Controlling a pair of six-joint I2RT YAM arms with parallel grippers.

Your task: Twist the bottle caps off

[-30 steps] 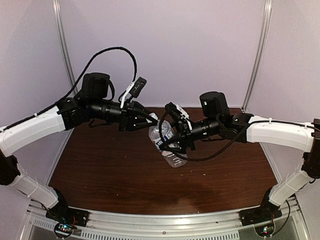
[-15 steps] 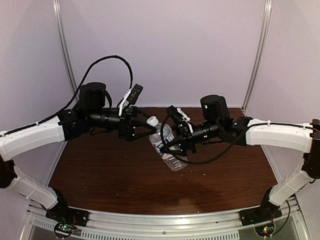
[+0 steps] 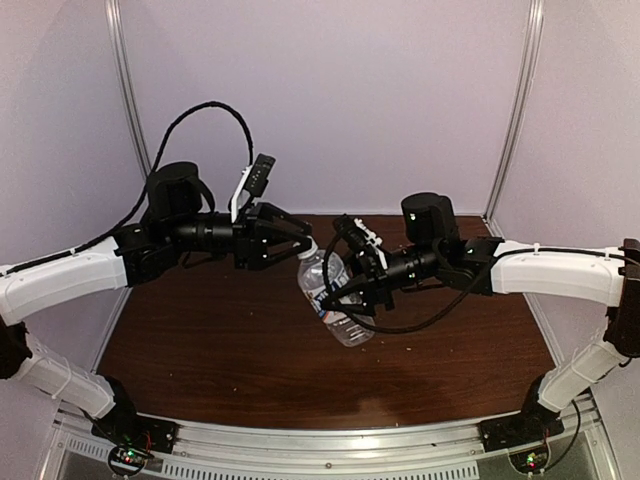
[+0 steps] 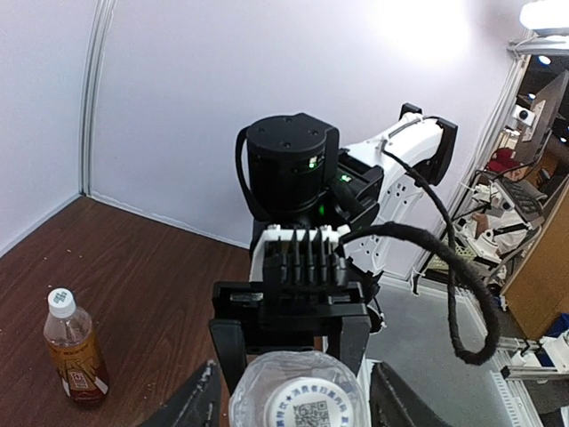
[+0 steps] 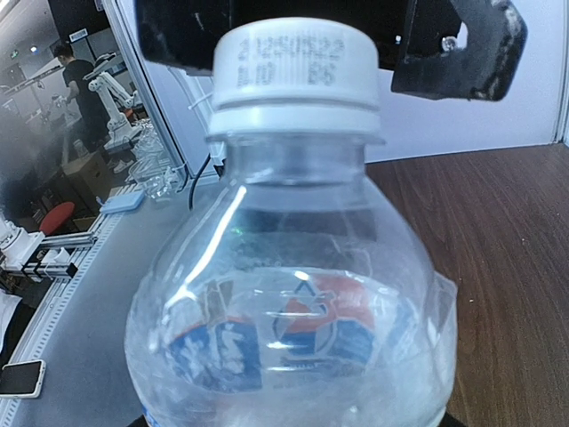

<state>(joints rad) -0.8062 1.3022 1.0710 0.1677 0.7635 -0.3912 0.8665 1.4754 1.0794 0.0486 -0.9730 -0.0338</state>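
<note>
My right gripper [image 3: 346, 288] is shut on the clear water bottle [image 3: 347, 324] with a white-blue label and holds it tilted above the table. The bottle fills the right wrist view [image 5: 293, 302], its white cap [image 5: 293, 67] on the neck. My left gripper [image 3: 302, 241] is open at the cap, and its fingers [image 4: 191, 405] stand on either side of the cap [image 4: 307, 411] without touching it. The amber bottle [image 4: 76, 351] with a red-yellow label and white cap [image 4: 60, 301] stands upright on the table. It shows only in the left wrist view.
The brown table [image 3: 220, 340] has white walls at the back and sides. Metal frame posts [image 3: 128, 90] stand at the back corners. A rail [image 3: 330, 445] runs along the near edge between the arm bases.
My left gripper drew back from the cap, then came forward again with its fingers spread round it. The bottle stays in my right gripper, shifted slightly.
</note>
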